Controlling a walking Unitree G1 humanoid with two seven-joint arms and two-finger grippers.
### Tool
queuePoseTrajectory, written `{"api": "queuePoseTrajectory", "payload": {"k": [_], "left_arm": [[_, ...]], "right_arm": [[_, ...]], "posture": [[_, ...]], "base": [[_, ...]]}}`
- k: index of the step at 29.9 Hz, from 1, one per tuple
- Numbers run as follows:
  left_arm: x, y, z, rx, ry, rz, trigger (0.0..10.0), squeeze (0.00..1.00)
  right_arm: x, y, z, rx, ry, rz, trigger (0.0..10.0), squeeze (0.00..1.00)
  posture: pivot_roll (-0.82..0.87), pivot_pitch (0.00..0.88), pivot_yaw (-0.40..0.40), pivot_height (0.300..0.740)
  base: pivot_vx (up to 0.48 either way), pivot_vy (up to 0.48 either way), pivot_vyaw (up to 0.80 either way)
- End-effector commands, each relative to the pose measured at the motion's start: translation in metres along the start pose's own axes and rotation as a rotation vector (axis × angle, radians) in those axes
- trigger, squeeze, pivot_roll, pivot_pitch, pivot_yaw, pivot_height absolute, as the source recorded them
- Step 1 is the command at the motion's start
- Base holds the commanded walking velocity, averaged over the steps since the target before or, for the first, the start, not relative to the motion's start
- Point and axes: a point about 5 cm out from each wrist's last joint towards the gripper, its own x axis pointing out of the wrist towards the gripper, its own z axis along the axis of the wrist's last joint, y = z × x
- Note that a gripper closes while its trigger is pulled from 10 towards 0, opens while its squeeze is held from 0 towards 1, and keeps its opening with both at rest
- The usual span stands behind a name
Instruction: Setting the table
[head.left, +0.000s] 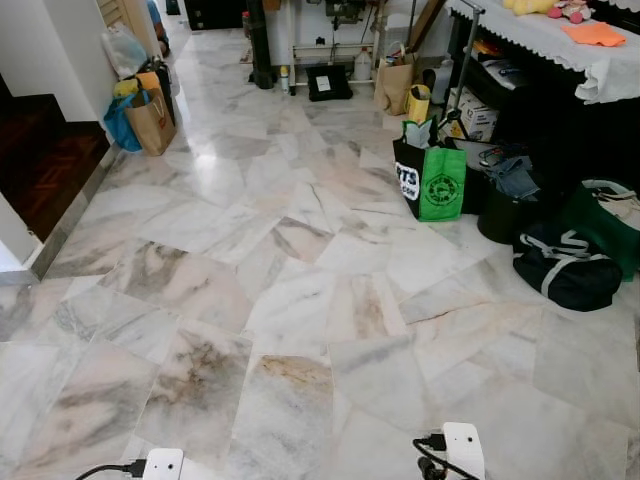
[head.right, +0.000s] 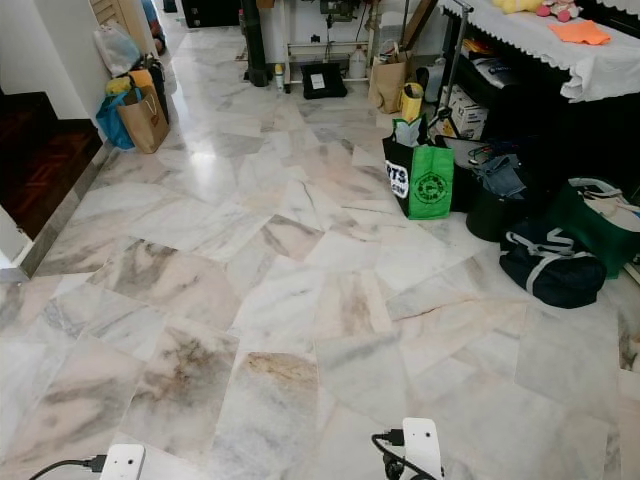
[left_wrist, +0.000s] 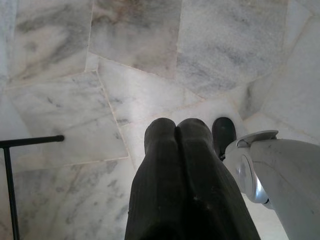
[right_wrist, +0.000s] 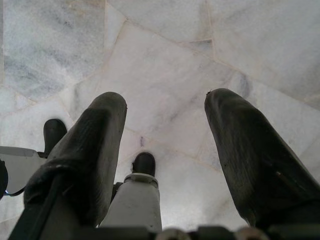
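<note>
A table with a white lace-edged cloth (head.left: 560, 40) stands at the far right, with an orange cloth (head.left: 595, 33) and soft toys lying on it. My left gripper (left_wrist: 176, 131) hangs low over the marble floor, its two black fingers pressed together with nothing between them. My right gripper (right_wrist: 167, 102) also points down at the floor, its fingers (right_wrist: 100, 130) spread wide apart and empty. Both wrists (head.left: 462, 445) show at the bottom edge of the eye views.
A green shopping bag (head.left: 432, 175), a black duffel (head.left: 565, 265) and dark bins crowd the floor beside the table. Brown and blue bags (head.left: 145, 112) sit by the left wall near a dark wooden step (head.left: 45, 165). Open marble floor (head.left: 300, 300) stretches ahead.
</note>
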Motion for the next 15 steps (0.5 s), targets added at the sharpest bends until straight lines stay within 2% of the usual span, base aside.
{"api": "queuePoseTrajectory", "payload": {"k": [1, 15], "left_arm": [[0.0068, 0.0006, 0.0144, -0.167, 0.052, -0.038, 10.0, 0.00], [0.0063, -0.0003, 0.0123, -0.172, 0.056, -0.038, 10.0, 0.00]], "right_arm": [[0.0052, 0.0063, 0.0402, 0.096, -0.074, 0.091, 10.0, 0.00], [0.0052, 0.0097, 0.0389, 0.081, -0.072, 0.102, 10.0, 0.00]], "posture": [[0.08, 0.000, -0.071, 0.740], [0.08, 0.000, -0.081, 0.740]], "base": [[0.000, 0.000, 0.00], [0.000, 0.000, 0.00]]}}
